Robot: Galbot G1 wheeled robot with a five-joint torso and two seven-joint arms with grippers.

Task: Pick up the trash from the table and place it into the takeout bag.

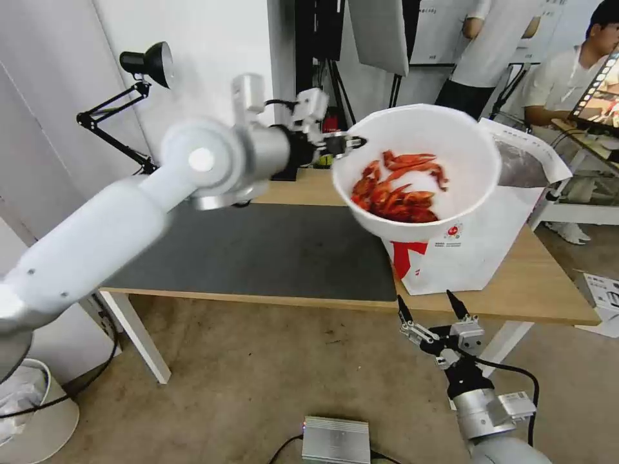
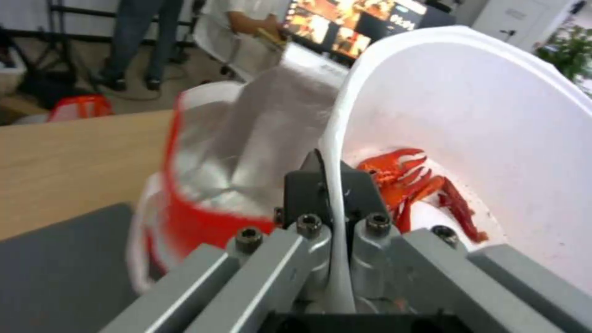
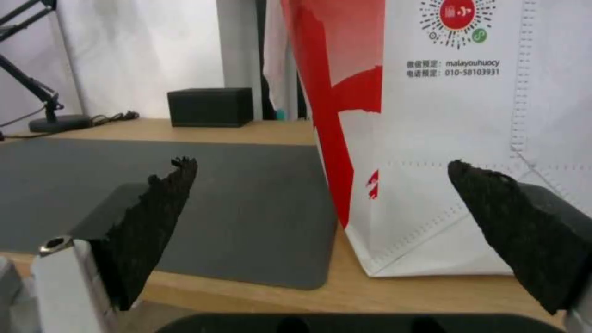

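Your right gripper [image 1: 431, 308] hangs nearest, fingers spread, just below the bench [image 1: 554, 290] edge. Above the bench, your left gripper [image 2: 330, 194] is clamped on the rim of the white bowl of red shells [image 1: 419, 171], tipped with its mouth toward you, before the takeout bag [image 1: 477, 258].

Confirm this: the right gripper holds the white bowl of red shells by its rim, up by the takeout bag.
Not quite: it is the left gripper, not the right. The head view shows it clamping the bowl by its rim, up by the bag. The right gripper hangs open below the table edge.
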